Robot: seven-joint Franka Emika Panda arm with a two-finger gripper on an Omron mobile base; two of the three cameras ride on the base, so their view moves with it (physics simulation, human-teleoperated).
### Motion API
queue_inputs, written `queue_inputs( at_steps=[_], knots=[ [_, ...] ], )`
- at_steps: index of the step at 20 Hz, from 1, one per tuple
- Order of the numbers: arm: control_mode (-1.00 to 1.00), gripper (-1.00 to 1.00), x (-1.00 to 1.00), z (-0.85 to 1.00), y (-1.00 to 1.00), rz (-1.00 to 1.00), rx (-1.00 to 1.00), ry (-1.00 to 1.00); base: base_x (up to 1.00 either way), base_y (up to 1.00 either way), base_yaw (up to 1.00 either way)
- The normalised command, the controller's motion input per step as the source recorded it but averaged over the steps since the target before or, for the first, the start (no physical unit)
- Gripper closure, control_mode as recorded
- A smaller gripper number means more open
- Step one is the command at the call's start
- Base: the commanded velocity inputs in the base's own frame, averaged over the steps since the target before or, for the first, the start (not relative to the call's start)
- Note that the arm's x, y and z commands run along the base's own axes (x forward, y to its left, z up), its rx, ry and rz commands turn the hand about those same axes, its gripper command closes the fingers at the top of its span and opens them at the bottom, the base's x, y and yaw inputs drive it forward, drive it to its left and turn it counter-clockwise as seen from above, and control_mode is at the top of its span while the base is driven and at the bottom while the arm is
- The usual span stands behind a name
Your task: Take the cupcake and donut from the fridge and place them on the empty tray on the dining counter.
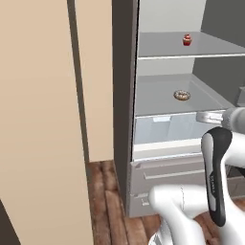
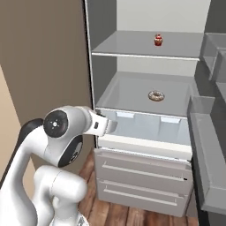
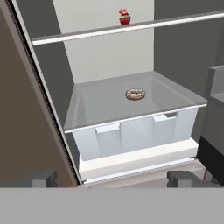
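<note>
At fridge front: fridge (image 2: 145,110) stands open, pale grey shelves exposed, clear bin below them, two grey drawers at the bottom.
Cupcake: cupcake (image 1: 187,40) upright on the upper shelf, toward the right side, red wrapper with cherry on top; well apart from the arm.
Donut: donut (image 2: 156,96) lies flat on the lower shelf, roughly centred, one level below the cupcake and slightly left of it.
Gripper: gripper (image 3: 111,178) sits in front of the clear bin, below the donut shelf, pointed into the fridge; in the hand view both dark fingertips (image 3: 43,178) stand wide apart, jaws released, nothing between them.
Arm: white arm reaches in from the floor side, wrist level with the bin front, not touching either shelf.
Door: inner door bins show at the right edge in the right base view.
Left side: tan panel beside the fridge, wood plank floor below.
</note>
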Motion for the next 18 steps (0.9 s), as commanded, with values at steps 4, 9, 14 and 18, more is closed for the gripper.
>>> queue_inputs(
  at_steps=[4,9,14,18],
  knots=[
    [1.00,-1.00,0.00,0.00,0.00,0.00,0.00,0.00,-0.01,-0.56,0.00],
    [1.00,-1.00,0.00,0.00,0.00,0.00,0.00,0.00,0.27,0.10,0.00],
    [1.00,-1.00,0.00,0.00,0.00,0.00,0.00,0.00,0.66,-0.08,0.00],
    [1.00,-1.00,0.00,0.00,0.00,0.00,0.00,0.00,0.44,-0.47,0.00]
  ],
)
